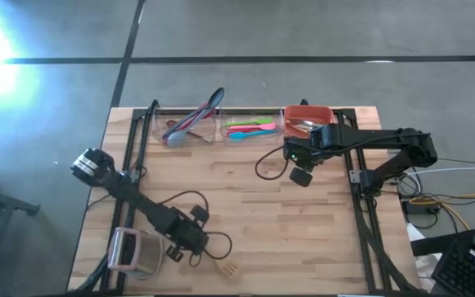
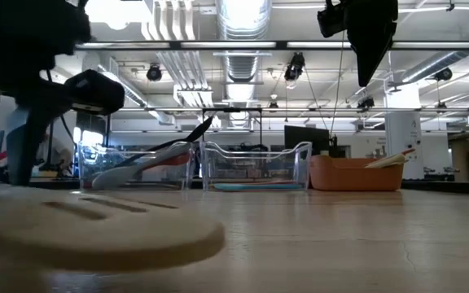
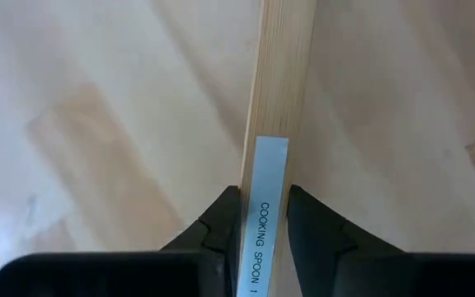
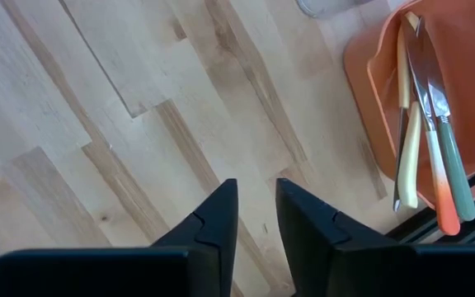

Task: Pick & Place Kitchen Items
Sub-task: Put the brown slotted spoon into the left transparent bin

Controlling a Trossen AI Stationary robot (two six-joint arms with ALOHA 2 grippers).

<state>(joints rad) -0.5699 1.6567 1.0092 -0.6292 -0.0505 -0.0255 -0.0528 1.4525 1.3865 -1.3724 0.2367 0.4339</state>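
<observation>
The left jaws (image 3: 262,227) pinch the handle of a wooden spoon (image 3: 280,91), which is held between them just off the bench (image 3: 97,124), its labelled end at the tips. The right jaws (image 4: 256,216) hang over bare bench, narrowly apart and holding nothing; beyond them, to one side, utensils (image 4: 423,115) lie in an orange bin (image 4: 369,74).

Three bins, two arms, one loose spoon
Two clear bins (image 1: 159,132), one orange bin (image 1: 308,108) with four utensils (image 4: 408,140) inside; one wooden spoon (image 3: 283,74); one pinkish-white boxy object (image 1: 134,252); two dark arms (image 1: 143,202); clear-bin contents too tangled to count
</observation>
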